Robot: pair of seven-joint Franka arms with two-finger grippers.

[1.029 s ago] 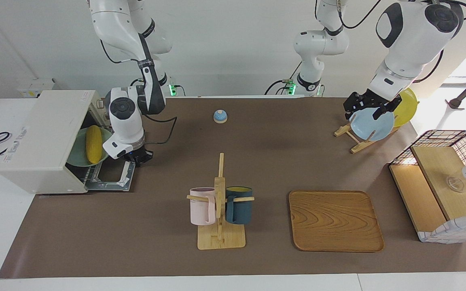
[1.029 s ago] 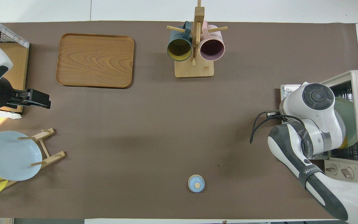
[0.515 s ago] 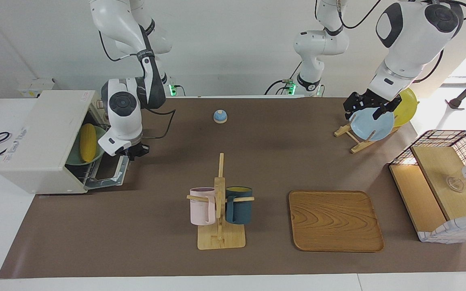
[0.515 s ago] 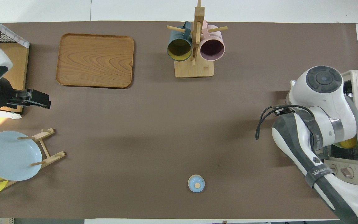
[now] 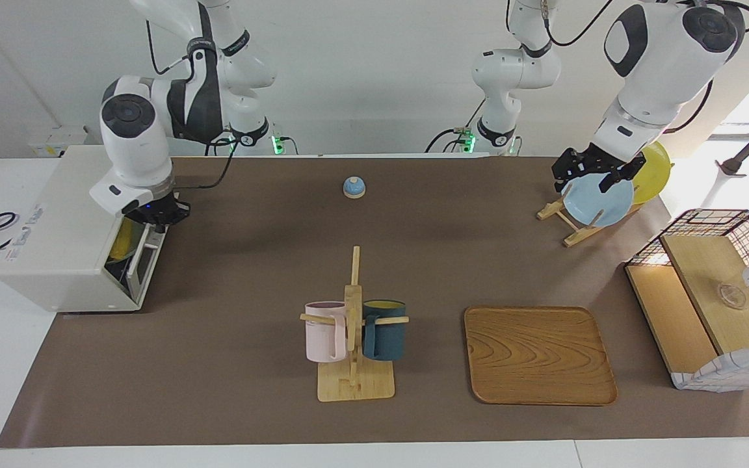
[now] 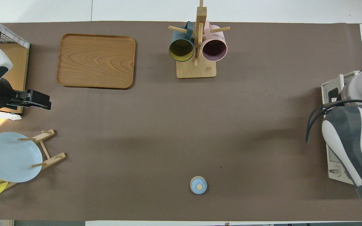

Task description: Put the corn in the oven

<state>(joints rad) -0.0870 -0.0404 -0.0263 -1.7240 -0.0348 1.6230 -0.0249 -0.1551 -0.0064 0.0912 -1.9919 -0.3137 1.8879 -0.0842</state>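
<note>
The cream-white oven (image 5: 62,221) stands at the right arm's end of the table, and its edge (image 6: 333,94) shows past my right arm in the overhead view. Its dark glass door (image 5: 142,260) is swung up, leaving only a narrow gap at the top. Through that gap a yellow strip of the corn (image 5: 122,239) shows inside the oven. My right gripper (image 5: 157,216) is shut and sits at the door's upper edge. My left gripper (image 5: 584,177) hangs open over the plate rack and holds nothing; the left arm waits.
A wooden rack with a pink and a dark blue mug (image 5: 354,325) stands mid-table, beside a wooden tray (image 5: 539,354). A small blue dome (image 5: 354,187) lies near the robots. A rack holds a blue plate (image 5: 599,200) and a yellow plate (image 5: 653,170). A wire basket (image 5: 712,292) stands at the left arm's end.
My right gripper rose and swung toward the oven, lifting the door from flat open to almost closed. The corn went from plainly visible to mostly hidden. The left arm stayed still.
</note>
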